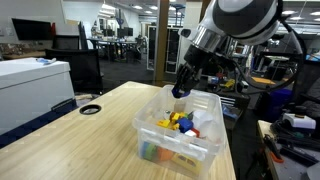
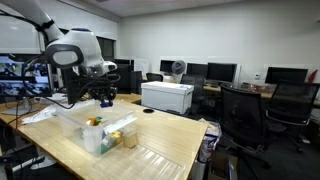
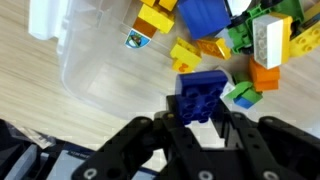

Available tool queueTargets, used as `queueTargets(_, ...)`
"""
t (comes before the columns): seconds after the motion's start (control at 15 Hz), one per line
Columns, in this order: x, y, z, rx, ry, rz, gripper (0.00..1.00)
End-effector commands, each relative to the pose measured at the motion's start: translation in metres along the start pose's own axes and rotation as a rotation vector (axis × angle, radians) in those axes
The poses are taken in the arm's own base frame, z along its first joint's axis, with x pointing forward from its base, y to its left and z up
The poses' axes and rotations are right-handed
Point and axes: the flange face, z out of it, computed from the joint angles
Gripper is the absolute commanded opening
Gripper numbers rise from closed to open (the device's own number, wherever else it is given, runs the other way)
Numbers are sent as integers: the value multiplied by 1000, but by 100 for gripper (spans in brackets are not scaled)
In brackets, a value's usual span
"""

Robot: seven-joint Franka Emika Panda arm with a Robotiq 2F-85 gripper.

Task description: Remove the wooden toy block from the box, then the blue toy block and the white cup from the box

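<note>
The gripper's (image 3: 201, 120) jaws are clamped on the blue toy block (image 3: 203, 90), holding it above the jumbled pile inside the clear box (image 3: 85, 75) (presumably high enough to pass the rim) on the bench (image 3: 30, 100).

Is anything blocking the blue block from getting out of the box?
Nothing visible does. The pincer is shut on the blue toy block, clear of the other toys. Only the rim of the box lies between it and the table.
</note>
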Motion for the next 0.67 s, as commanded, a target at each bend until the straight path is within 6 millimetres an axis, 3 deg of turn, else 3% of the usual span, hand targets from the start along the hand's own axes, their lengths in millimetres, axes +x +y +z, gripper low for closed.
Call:
queueTargets(0.0, -14, 12, -53, -63, 116, 129, 12)
queueTargets(0.13, -25, 26, -76, -95, 168, 214, 12)
queueTargets(0.27, -53, 52, -95, -122, 205, 320, 12)
queueTargets(0.47, -121, 104, -110, -163, 206, 483, 12)
queueTargets(0.6, -186, 144, -115, -172, 179, 607, 12)
